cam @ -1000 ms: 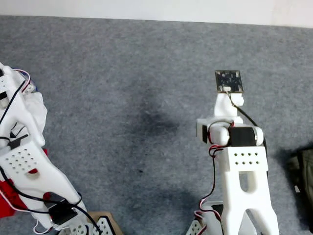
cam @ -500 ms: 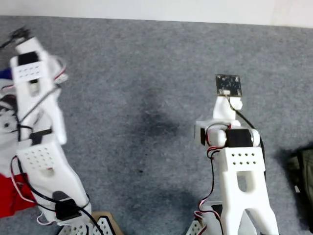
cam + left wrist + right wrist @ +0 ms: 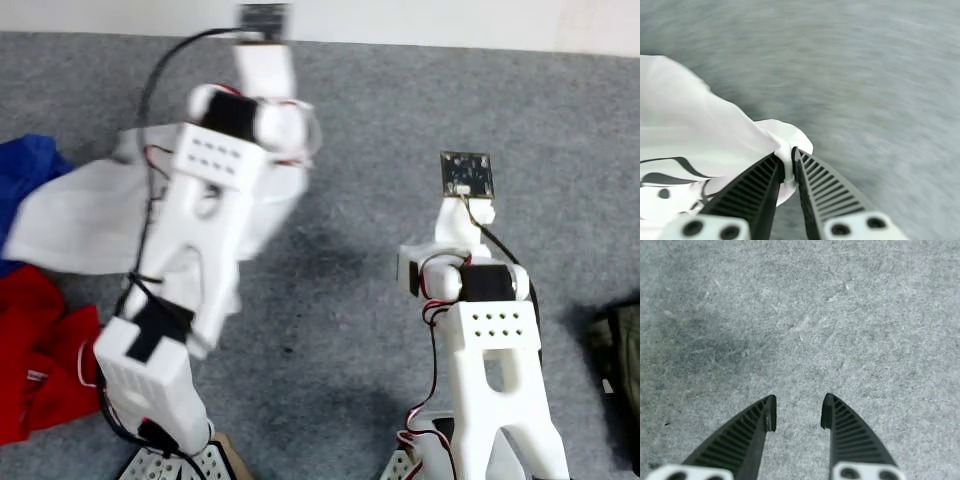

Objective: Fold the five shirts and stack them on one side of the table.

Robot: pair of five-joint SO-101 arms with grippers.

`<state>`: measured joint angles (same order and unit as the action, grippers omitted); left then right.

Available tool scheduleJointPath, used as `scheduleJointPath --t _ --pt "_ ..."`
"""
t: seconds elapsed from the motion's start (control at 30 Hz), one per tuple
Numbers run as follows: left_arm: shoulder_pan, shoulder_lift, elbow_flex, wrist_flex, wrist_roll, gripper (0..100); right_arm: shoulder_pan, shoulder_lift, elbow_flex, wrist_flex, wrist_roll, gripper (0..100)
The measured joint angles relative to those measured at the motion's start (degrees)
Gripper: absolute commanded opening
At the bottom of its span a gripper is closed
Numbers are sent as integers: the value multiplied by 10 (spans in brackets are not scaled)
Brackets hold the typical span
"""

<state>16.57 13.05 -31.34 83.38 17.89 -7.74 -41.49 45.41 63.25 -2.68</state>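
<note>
A: High view: what has just changed?

B: The left gripper (image 3: 787, 152), clenched on the white shirt (image 3: 70, 215), has swung from the tabletop's (image 3: 400, 100) left edge toward the middle, dragging it out.

A: So folding can probably begin. Obstacles?

B: A blue shirt (image 3: 25, 175) and red shirt (image 3: 40, 340) crowd the left, and a dark shirt (image 3: 620, 350) lies far right. The right gripper (image 3: 798, 410) hangs released over bare tabletop.

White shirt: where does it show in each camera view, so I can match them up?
High view: white shirt spread at the left, partly under the left arm.
Left wrist view: its edge pinched in the left gripper.
Right wrist view: right gripper, open over grey table.
Shared landmark: the grey table.
</note>
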Motion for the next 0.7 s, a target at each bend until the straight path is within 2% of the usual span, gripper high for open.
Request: scheduleJointPath --t 0.17,0.27,0.47,0.7 --pt "113 -77 0 0 0 11 0 0 3 0 -4 162" --pt "147 -110 0 0 0 37 0 -5 16 0 -4 162" --pt "116 -120 3 1 -1 216 0 -11 16 0 -4 162" --pt "41 -127 14 1 -2 153 0 -11 16 0 -4 162"
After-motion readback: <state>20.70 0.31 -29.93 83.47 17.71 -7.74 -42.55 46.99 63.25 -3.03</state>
